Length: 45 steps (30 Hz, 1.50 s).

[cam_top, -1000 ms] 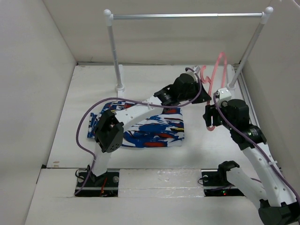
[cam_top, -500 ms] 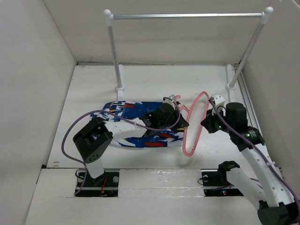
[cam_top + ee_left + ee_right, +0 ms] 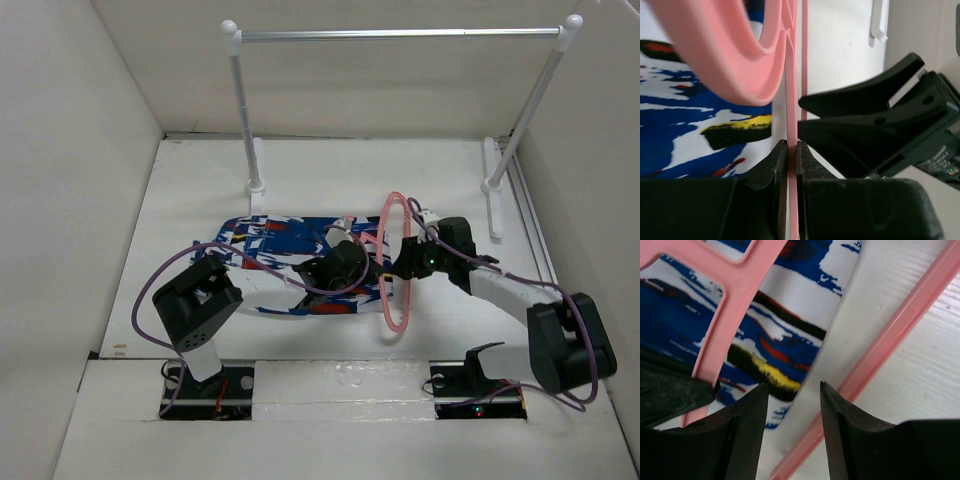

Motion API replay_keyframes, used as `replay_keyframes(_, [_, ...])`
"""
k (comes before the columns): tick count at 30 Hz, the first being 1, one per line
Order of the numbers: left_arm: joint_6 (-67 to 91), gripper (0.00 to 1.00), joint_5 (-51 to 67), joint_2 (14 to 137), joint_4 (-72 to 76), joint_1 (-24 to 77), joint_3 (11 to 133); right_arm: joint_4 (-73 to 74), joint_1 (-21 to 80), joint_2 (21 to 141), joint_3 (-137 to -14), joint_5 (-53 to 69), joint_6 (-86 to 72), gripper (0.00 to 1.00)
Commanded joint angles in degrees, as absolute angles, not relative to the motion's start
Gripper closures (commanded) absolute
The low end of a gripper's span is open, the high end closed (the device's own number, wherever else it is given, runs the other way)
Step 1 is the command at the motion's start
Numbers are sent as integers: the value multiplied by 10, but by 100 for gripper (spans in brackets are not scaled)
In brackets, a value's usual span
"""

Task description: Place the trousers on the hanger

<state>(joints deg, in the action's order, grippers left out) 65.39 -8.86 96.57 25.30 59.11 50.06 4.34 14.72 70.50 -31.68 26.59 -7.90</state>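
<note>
Clamping hanger [image 3: 741, 77] bar, left claw [image 3: 792, 150] sits above trousers [image 3: 675, 125].

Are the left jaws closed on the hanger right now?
Yes, the left gripper has its jaws pinched on a thin pink bar of the hanger.

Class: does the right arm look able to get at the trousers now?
Probably yes: its open end effector hangs just above the trousers' edge, with the hanger's bars off to either side.
</note>
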Motion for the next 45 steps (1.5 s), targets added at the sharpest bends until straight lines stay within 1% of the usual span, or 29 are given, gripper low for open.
replay_keyframes(1, [675, 100, -111, 968, 288, 587, 483, -108, 156, 761, -323, 277, -95, 48])
replay_keyframes(5, [672, 100, -119, 976, 277, 587, 480, -147, 175, 842, -339, 268, -106, 45])
replay_keyframes(8, [665, 100, -122, 987, 268, 587, 490, -146, 192, 877, -355, 230, -107, 43])
replay_keyframes(13, [656, 100, -129, 996, 247, 587, 504, -156, 221, 904, -359, 220, -119, 42])
replay_keyframes(14, [652, 100, -135, 994, 243, 587, 504, -158, 236, 906, -359, 221, -122, 48])
replay_keyframes(16, [649, 100, -141, 989, 232, 581, 502, -173, 242, 907, -351, 228, -127, 64])
replay_keyframes(17, [648, 100, -148, 984, 233, 581, 498, -180, 247, 904, -346, 240, -134, 85])
replay_keyframes(19, [635, 100, -156, 972, 229, 575, 490, -183, 238, 884, -342, 253, -136, 100])
replay_keyframes(20, [625, 100, -159, 964, 216, 568, 487, -158, 216, 858, -341, 262, -133, 100])
replay_keyframes(21, [619, 100, -159, 964, 212, 568, 487, -157, 216, 858, -341, 262, -133, 100])
replay_keyframes(26, [573, 100, -192, 941, 168, 563, 478, -79, 146, 748, -371, 297, -114, 100])
replay_keyframes(30, [551, 100, -195, 905, 164, 547, 443, 51, 91, 698, -411, 308, -73, 100])
replay_keyframes(33, [526, 100, -197, 885, 153, 540, 424, 84, 23, 668, -415, 319, -50, 100])
replay_keyframes(35, [502, 100, -201, 876, 142, 540, 418, 84, -34, 660, -412, 343, -48, 100])
replay_keyframes(38, [484, 100, -214, 859, 117, 540, 410, 88, -83, 665, -420, 355, -42, 100])
replay_keyframes(41, [473, 100, -230, 840, 97, 540, 403, 92, -103, 692, -432, 361, -31, 100])
replay_keyframes(45, [474, 100, -249, 838, 70, 534, 431, 74, -103, 722, -428, 361, -22, 100])
